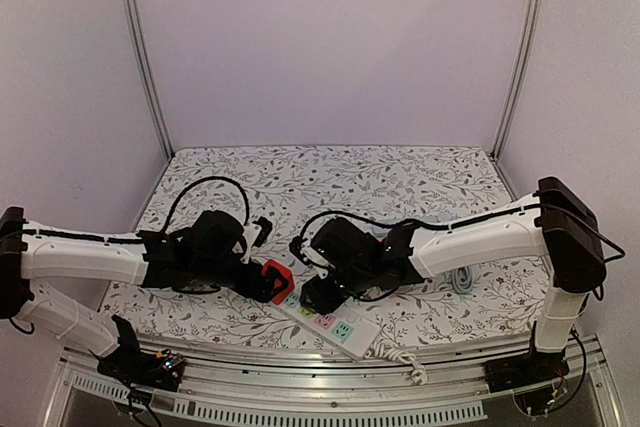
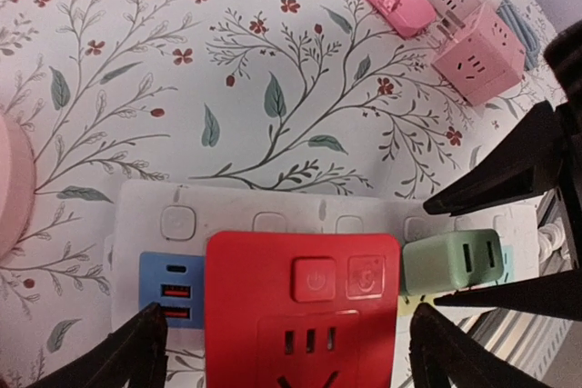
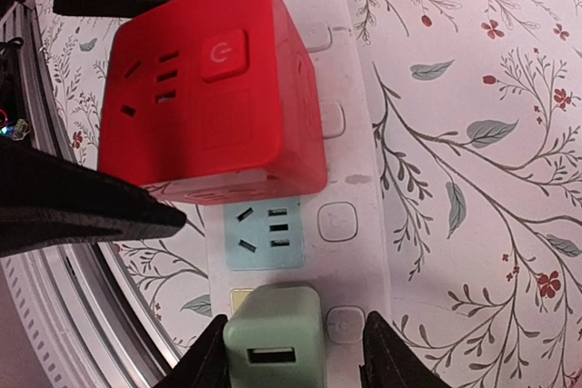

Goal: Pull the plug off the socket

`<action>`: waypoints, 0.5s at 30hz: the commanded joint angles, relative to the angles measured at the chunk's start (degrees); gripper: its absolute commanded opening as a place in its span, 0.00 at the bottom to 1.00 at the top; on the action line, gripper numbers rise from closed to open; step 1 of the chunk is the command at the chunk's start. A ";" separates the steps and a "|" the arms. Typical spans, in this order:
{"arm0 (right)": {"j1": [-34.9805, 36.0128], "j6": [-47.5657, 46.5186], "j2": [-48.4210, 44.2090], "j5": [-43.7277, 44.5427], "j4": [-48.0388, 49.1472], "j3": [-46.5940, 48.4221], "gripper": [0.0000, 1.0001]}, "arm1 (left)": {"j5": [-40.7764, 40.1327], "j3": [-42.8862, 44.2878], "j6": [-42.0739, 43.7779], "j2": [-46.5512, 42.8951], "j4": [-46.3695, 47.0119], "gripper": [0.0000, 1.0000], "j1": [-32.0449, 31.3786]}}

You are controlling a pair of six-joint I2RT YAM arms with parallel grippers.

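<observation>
Flanking green plug point(image 3: 273, 344) on socket strip point(image 3: 353, 165), right pincer point(image 3: 287, 357).

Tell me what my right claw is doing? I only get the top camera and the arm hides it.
Observer: In the right wrist view, the right gripper has a finger on each side of a small green plug in the power strip. It hasn't closed on it yet.
Operator: What about my left claw?
Observer: The left gripper is open around the red cube adapter, with a gap on both sides.
Operator: Is anything between the red one and the green one?
Observer: Just one bare blue socket, with nothing plugged in.
</observation>
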 commanded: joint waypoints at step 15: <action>0.72 1.92 -1.88 2.87 -0.08 -1.26 0.29 | -7.49 3.09 2.37 4.06 -2.65 0.59 -5.03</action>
